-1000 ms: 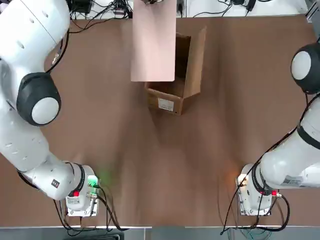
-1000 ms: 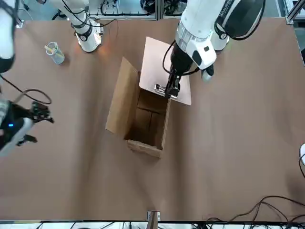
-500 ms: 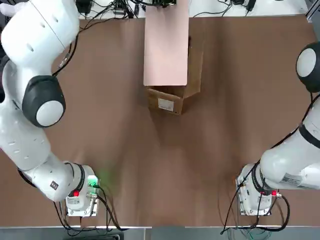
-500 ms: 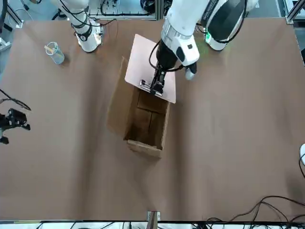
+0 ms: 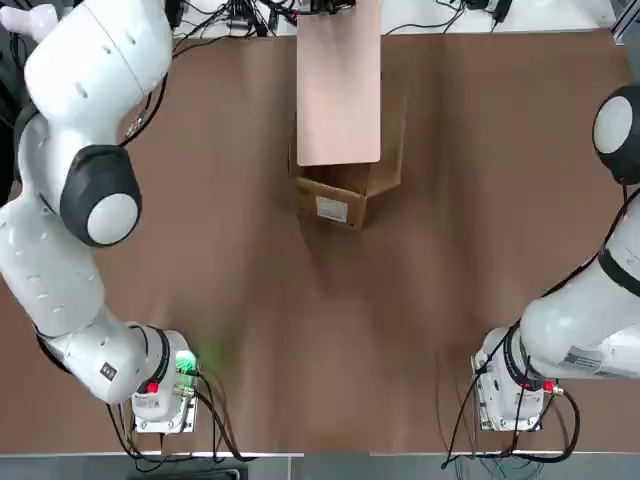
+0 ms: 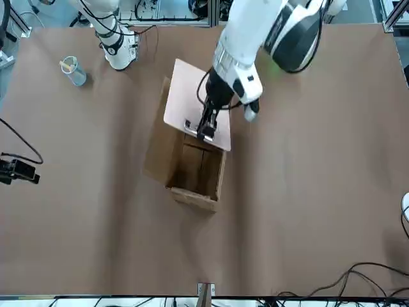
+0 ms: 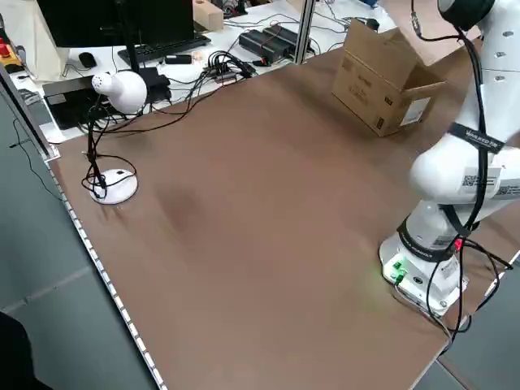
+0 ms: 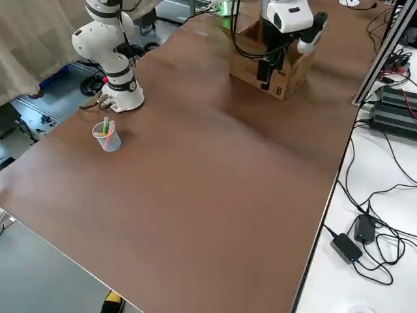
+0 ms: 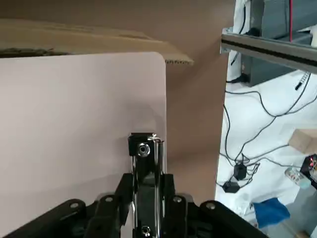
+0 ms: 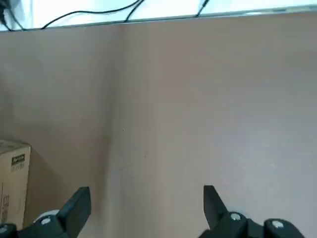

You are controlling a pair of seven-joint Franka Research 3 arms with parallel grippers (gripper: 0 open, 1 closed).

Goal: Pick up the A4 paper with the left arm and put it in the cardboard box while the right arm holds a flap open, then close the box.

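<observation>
Shifting sideways since a second ago, the A4 paper (image 6: 193,103) is now hanging directly over the open cardboard box (image 6: 189,169), where earlier it was overlapping only one side of the carton. In the top view the pale pink sheet (image 5: 339,82) is covering most of the box's opening, leaving the near end face with its white label (image 5: 331,209) showing. The left gripper (image 6: 206,130) is pinching the sheet by the small metal clip (image 9: 143,148) on its short edge, its jaws narrowed onto that clip, and the sheet is sitting tilted above the box rather than inside it. One long flap (image 6: 158,137) of the carton is standing out to the side, and no gripper is touching it.

The left arm (image 5: 82,160) is reaching from its base across the brown desk (image 6: 307,179) to the carton. The right arm (image 5: 590,320) is staying well away from the box; its gripper (image 10: 146,210) is hovering above bare desk with its jaws spread wide and nothing between them, one corner of the box (image 10: 12,178) just showing at the edge of its wrist view.

A clear cup with coloured sticks (image 6: 73,70) is standing on the desk near the right arm's base (image 6: 119,51). A white desk lamp (image 7: 114,130) is standing near the desk's edge in the left side view.
</observation>
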